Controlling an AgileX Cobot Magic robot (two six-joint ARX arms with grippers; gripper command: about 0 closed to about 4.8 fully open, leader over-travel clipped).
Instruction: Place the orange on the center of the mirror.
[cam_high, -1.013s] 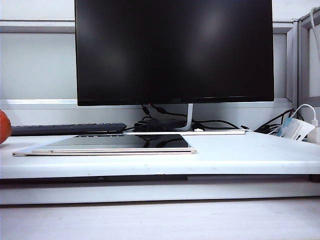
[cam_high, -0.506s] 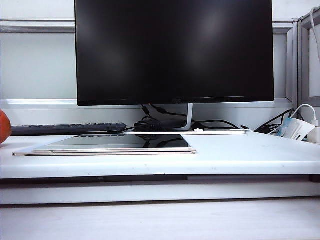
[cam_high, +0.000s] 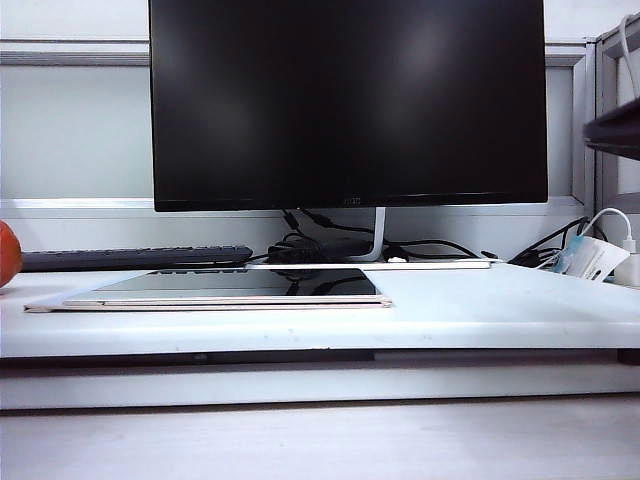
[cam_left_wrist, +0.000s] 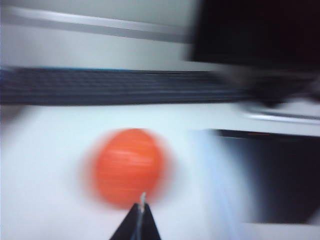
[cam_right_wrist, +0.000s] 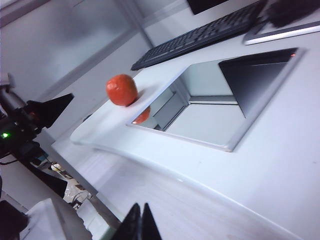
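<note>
Left gripper (cam_left_wrist: 141, 217): the two dark fingertips meet in a single point at the bottom edge of the left wrist picture, clenched on nothing. Just beyond the tips lies the orange (cam_left_wrist: 129, 167), blurred, resting on the white table (cam_left_wrist: 45, 150); contact between tips and fruit cannot be judged through the blur. A dark keyboard (cam_left_wrist: 110, 86) runs across behind the orange, and the mirror (cam_left_wrist: 270, 175) shows as a dark panel beside it.

Right gripper (cam_right_wrist: 141, 222): fingertips likewise pressed together, nothing between them, hanging above the near edge of the table (cam_right_wrist: 280, 165). In this view the orange (cam_right_wrist: 122, 90) sits just beside one corner of the mirror (cam_right_wrist: 210, 107), off the glass, with its reddish reflection visible in that corner. The left gripper (cam_right_wrist: 50, 107) appears as a dark wedge near the orange, apart from it.

Exterior view: the orange (cam_high: 8, 254) is at the far left edge, mid-height, partly cut off. The mirror (cam_high: 230, 288) lies flat at centre left, bare, in front of a black monitor (cam_high: 348, 100). A dark blurred part of the right arm (cam_high: 615, 130) intrudes at the upper right edge.
</note>
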